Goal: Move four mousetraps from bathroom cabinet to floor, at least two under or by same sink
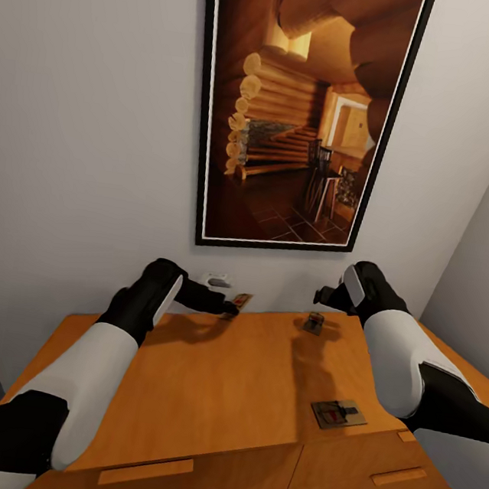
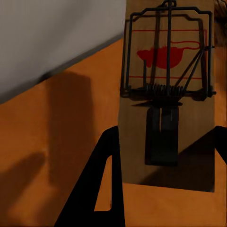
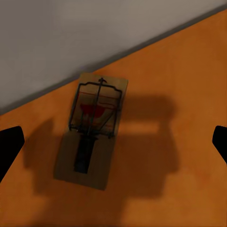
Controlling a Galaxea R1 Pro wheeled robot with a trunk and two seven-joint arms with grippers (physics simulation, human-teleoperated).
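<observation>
Three traps: we count three mousetraps in the head view, one held up in our left gripper at the back left (image 1: pixel 240 302), and two on the cabinet top: one at the back centre-right (image 1: pixel 313 323), one near the front right edge (image 1: pixel 338 414).
Head view, left: our left gripper (image 1: pixel 228 307) sits at centre frame and pinches the back-left trap.
Head view, right: our right gripper (image 1: pixel 323 295) hangs just above the centre-right trap, near the wall (image 1: pixel 88 139) under a framed picture (image 1: pixel 305 106).
Left wrist view: the trap (image 2: pixel 168 94) fills the upper right, held off the cabinet top (red spot up) between our two dark fingers (image 2: pixel 101 189), which grip either side of it.
Right wrist view: a trap (image 3: pixel 92 130) lies flat left of centre, close to the wall; our fingertips (image 3: pixel 9 146) at both frame edges are wide apart, clear of it.
</observation>
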